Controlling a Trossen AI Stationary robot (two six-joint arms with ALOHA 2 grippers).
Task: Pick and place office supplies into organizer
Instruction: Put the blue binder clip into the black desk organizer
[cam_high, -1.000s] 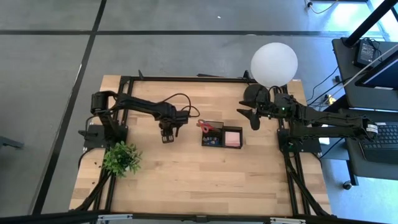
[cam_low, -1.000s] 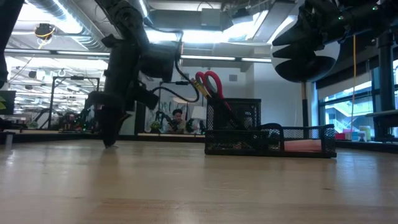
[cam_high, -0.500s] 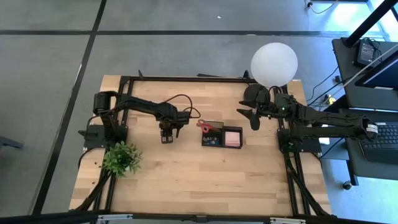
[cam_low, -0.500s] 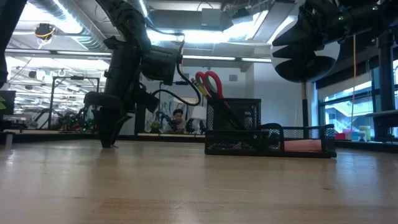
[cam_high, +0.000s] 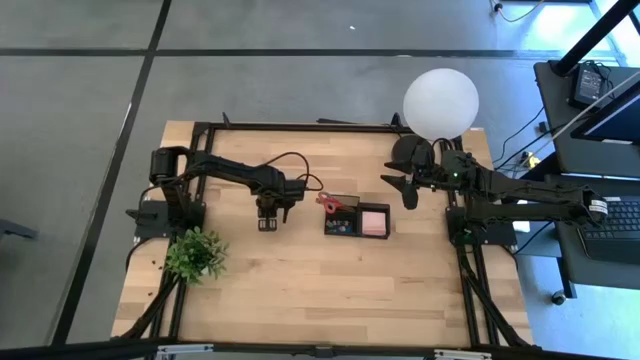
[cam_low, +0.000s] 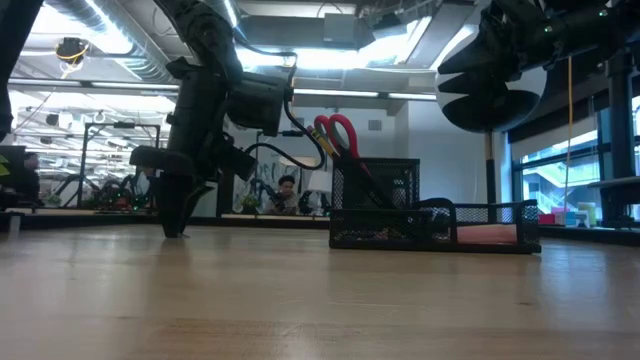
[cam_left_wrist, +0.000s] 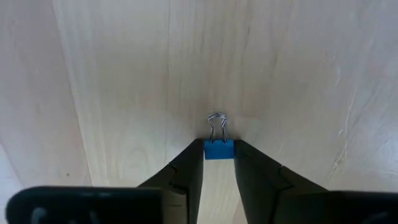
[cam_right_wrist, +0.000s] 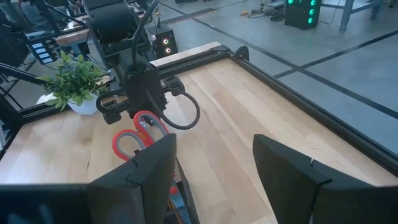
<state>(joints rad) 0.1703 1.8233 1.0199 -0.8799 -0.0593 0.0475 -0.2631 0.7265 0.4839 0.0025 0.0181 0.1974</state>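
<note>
Two dark arms are seen over a pale wooden bench (cam_high: 330, 290). The left tool (cam_high: 266, 221) is lowered to the bench surface, well to the side of the black mesh organizer (cam_high: 357, 221), toward the potted plant (cam_high: 195, 254). In the left wrist view a small blue binder clip (cam_left_wrist: 219, 149) with its wire handles standing outward is pinched between the two dark fingers (cam_left_wrist: 189, 171), the clip resting on the wood. In the low view the left tool (cam_low: 175, 222) is shown with its tip down at the bench. The organizer is placed near the middle of the bench; red-handled scissors (cam_low: 336, 135) are stood upright in its taller compartment, and a pink sticky-note pad (cam_high: 374, 221) is laid in the shallower compartment on the side toward the right arm. The right tool (cam_high: 405, 184) is held raised beside the white globe lamp (cam_high: 441, 103), apart from the organizer, with its fingers (cam_right_wrist: 146, 171) spread and nothing between them.
</note>
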